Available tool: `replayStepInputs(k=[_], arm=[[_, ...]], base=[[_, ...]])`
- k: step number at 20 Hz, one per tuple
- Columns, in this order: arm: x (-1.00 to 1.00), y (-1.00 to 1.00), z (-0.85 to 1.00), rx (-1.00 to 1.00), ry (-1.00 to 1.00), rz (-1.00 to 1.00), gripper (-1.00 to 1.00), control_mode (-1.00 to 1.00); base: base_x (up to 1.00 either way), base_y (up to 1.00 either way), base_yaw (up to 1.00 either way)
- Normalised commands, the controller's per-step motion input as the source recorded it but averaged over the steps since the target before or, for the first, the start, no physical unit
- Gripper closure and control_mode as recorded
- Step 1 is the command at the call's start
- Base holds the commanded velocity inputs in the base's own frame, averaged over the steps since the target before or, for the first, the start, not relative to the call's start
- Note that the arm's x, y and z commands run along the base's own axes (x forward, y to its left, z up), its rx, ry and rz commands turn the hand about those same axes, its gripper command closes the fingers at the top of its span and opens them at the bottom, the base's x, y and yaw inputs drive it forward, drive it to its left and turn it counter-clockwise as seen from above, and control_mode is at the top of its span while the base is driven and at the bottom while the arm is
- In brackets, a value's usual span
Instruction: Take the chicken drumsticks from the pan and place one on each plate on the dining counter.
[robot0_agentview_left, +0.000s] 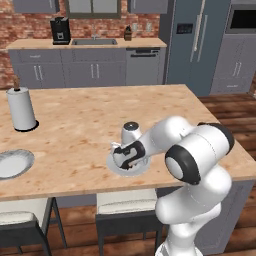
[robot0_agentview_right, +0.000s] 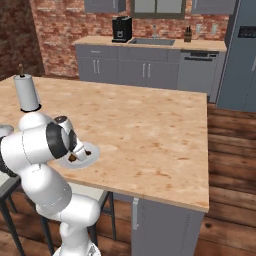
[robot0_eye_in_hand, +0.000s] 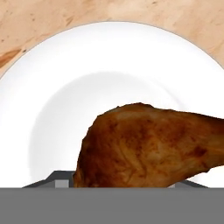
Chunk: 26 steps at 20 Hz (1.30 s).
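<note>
A reddish-brown chicken drumstick (robot0_eye_in_hand: 148, 148) sits between my gripper's (robot0_eye_in_hand: 120, 183) fingers, low over a round light plate (robot0_eye_in_hand: 65, 87), its thin end pointing to the right of the hand view. From the left base view my gripper (robot0_agentview_left: 127, 161) points down onto this plate (robot0_agentview_left: 113, 168) near the front edge of the dining counter (robot0_agentview_left: 85, 125). The right base view shows the drumstick (robot0_agentview_right: 74, 157) on or just above the plate (robot0_agentview_right: 91, 151). A second plate (robot0_agentview_left: 12, 162) lies bare at the counter's left. The pan is out of view.
A paper towel roll (robot0_agentview_left: 21, 109) stands upright at the back left of the counter. Stools (robot0_agentview_left: 125, 210) are tucked under the front edge. The back wall has grey cabinets, a sink, a coffee machine (robot0_agentview_left: 60, 30) and a fridge (robot0_agentview_left: 197, 40).
</note>
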Motion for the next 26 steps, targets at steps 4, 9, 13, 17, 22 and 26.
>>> replayStepInputs(k=[4, 9, 13, 17, 22, 26], arm=[[0.12, 0.00, -0.06, 0.03, 0.00, 0.00, -1.00, -1.00], [0.14, 0.00, -0.01, 0.03, 0.00, 0.00, -1.00, -1.00], [-0.01, 0.00, 0.19, 0.05, 0.01, 0.00, -1.00, -1.00], [-0.23, -0.02, 0.54, 0.01, 0.14, 0.00, -1.00, -1.00], [-0.48, -0.10, 0.60, 0.03, 0.30, -0.02, -1.00, -1.00], [-0.63, -0.25, 0.60, 0.02, 0.24, -0.04, -1.00, -1.00]], base=[[0.00, 0.00, 0.00], [0.00, 0.00, 0.00], [0.00, 0.00, 0.00], [0.00, 0.00, 0.00], [0.00, 0.00, 0.00], [0.00, 0.00, 0.00]])
